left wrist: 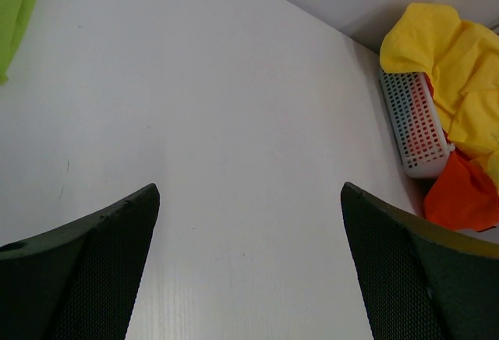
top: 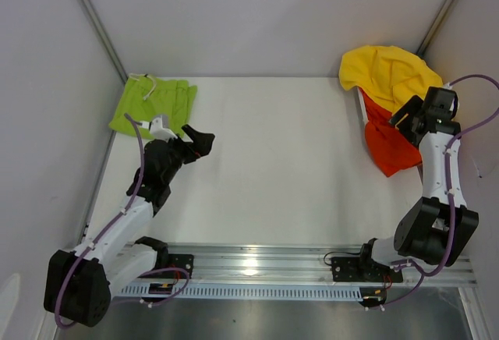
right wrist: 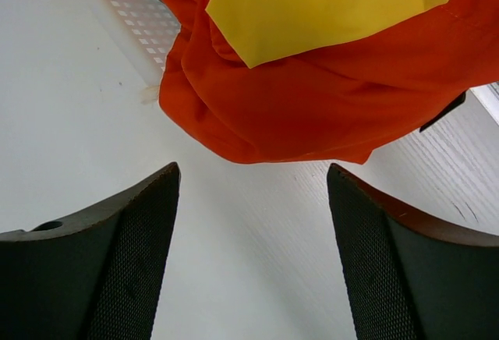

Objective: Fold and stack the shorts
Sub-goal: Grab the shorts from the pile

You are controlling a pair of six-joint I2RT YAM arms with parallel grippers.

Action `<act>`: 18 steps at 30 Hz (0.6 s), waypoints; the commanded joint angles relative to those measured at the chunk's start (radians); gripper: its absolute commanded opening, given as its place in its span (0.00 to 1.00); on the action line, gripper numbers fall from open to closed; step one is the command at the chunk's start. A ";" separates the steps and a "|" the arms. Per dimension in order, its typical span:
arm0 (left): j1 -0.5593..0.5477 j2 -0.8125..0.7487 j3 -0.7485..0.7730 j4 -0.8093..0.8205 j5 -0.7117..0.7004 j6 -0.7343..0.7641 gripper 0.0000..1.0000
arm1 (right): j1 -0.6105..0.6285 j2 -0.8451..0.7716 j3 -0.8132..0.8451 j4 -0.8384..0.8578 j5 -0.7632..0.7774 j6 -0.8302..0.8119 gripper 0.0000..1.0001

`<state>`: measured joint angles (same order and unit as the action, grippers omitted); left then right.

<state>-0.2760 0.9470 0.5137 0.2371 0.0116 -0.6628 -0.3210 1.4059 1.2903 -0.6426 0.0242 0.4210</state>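
A: Where are the lime-green soft cloth shorts (top: 153,104)?
B: Far-left corner of the white worktop (top: 273,168); lying flat, look folded; white drawstring (top: 143,81) at the far end.
A: And the orange-red soft cloth shorts (top: 387,146)?
B: Right edge, toward the far corner; crumpled, spilling over a white perforated plastic basket (left wrist: 415,125); a bright yellow cloth (top: 390,73) lies on top, covering their far part.
A: Arms?
B: The left gripper (left wrist: 249,200) hangs just near-right of the green pair, not touching; jaws spread wide, nothing btwn them, only bare worktop below.
A: Other side?
B: The right gripper (right wrist: 253,180) is by the right edge w/ the orange pair just ahead of its fingertips; jaws apart, no cloth btwn them; can't tell if the tips touch the fabric.
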 commanded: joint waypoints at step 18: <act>-0.014 0.001 -0.037 0.093 0.077 0.016 0.99 | 0.052 0.174 0.003 0.004 0.146 0.025 0.72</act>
<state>-0.2817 0.9817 0.4873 0.2710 0.0566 -0.6544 -0.2890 1.5654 1.2636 -0.6479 0.1352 0.4339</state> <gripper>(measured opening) 0.992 0.730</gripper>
